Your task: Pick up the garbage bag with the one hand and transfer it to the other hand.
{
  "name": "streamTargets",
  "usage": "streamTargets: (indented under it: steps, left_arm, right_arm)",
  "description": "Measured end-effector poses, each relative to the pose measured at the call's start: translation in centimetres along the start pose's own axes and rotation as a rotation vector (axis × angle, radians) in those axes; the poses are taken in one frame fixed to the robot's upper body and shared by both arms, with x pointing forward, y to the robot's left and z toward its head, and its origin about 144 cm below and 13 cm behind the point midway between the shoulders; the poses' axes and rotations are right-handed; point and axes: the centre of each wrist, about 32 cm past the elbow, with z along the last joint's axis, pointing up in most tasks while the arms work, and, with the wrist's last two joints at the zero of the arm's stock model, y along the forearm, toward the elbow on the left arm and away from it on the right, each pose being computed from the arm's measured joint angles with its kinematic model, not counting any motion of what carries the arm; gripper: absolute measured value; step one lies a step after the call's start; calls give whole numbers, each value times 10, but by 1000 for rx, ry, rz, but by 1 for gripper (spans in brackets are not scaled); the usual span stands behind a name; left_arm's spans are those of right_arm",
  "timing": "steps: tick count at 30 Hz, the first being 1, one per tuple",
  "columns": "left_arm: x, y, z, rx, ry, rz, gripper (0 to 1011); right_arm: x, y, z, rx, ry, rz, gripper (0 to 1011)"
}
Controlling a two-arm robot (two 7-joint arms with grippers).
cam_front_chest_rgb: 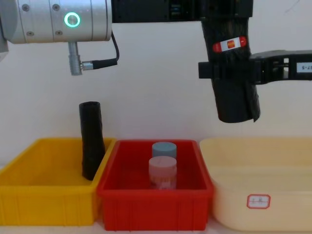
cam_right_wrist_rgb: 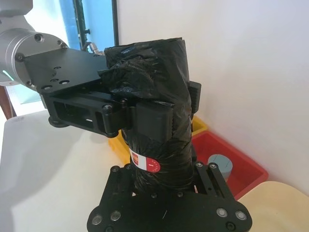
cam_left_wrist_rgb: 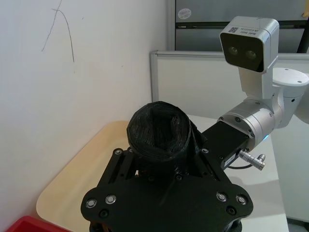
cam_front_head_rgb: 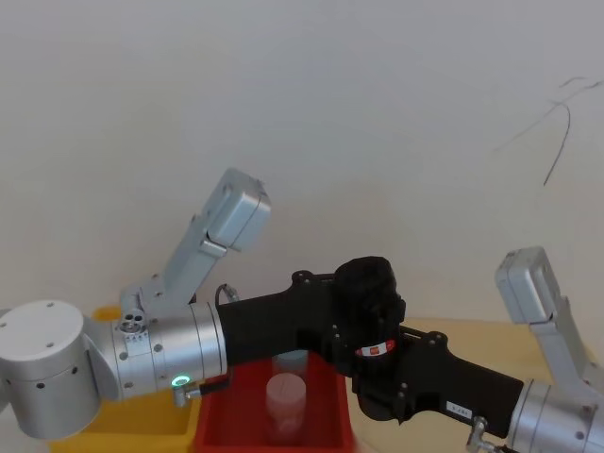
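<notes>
The bag (cam_front_chest_rgb: 233, 92) hangs upright in the air, well above the bins, held by both arms at once. The left tool (cam_right_wrist_rgb: 145, 116), on the arm with the green ring, pinches its upper part above the red-and-white label (cam_front_chest_rgb: 229, 45). The right tool (cam_front_chest_rgb: 229, 70) comes in from the right and clamps the bag just below that label, with a finger touching each side. Below, a plain roll (cam_front_chest_rgb: 91, 141) leans in the yellow bin (cam_front_chest_rgb: 29, 195), beside the red bin (cam_front_chest_rgb: 146, 204) and the cream bin (cam_front_chest_rgb: 273, 185).
</notes>
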Motion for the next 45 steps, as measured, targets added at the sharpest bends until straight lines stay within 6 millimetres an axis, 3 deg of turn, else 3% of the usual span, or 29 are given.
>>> streamTargets:
  steps: [11,25,33,45]
  left_arm:
    - [0,0,0,-1,2,0,396]
    - [0,0,0,-1,4,-1,816]
    - [0,0,0,0,4,0,999]
    - [3,10,-2,8,1,45,1000]
  right_arm:
    - [2,2,1,-7,-6,0,517]
    - [5,6,0,-14,-12,-7,517]
    - [7,6,-1,-13,-15,-13,517]
    - [10,-1,-1,-12,-13,-45,517]
